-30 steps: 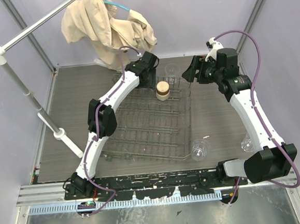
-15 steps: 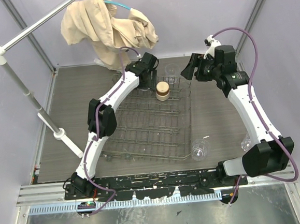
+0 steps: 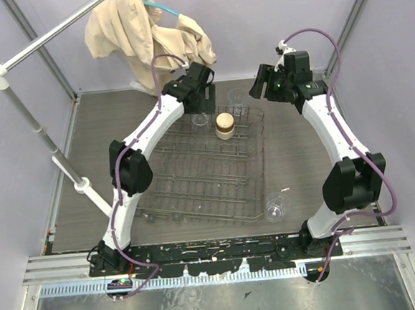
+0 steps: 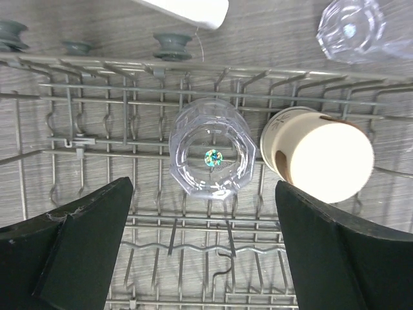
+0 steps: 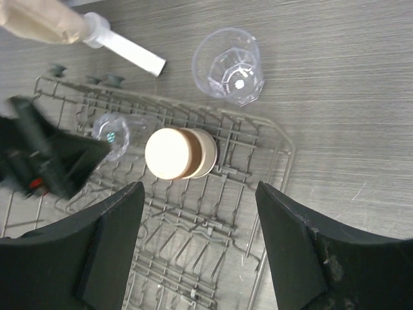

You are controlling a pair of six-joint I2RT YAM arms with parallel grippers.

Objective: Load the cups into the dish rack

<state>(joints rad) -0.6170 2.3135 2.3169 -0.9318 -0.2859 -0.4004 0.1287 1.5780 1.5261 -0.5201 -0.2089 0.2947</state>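
A tan cup (image 4: pixel 319 161) and a clear cup (image 4: pixel 212 157) were set upturned, side by side, in the rack (image 3: pixel 195 177); a far tumbler (image 5: pixel 230 66) and a near tumbler (image 3: pixel 275 207) were left on the table (image 3: pixel 119 133) outside it; left gripper (image 4: pixel 203 194) and right gripper (image 5: pixel 199 190) were held open, empty.

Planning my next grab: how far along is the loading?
Done: a clear faceted tumbler and the tan-brown cup stand inverted in the grey wire dish rack. In hand: nothing; left pincer and right pincer open. Left: far clear tumbler beyond the rack, near clear tumbler by its right corner.
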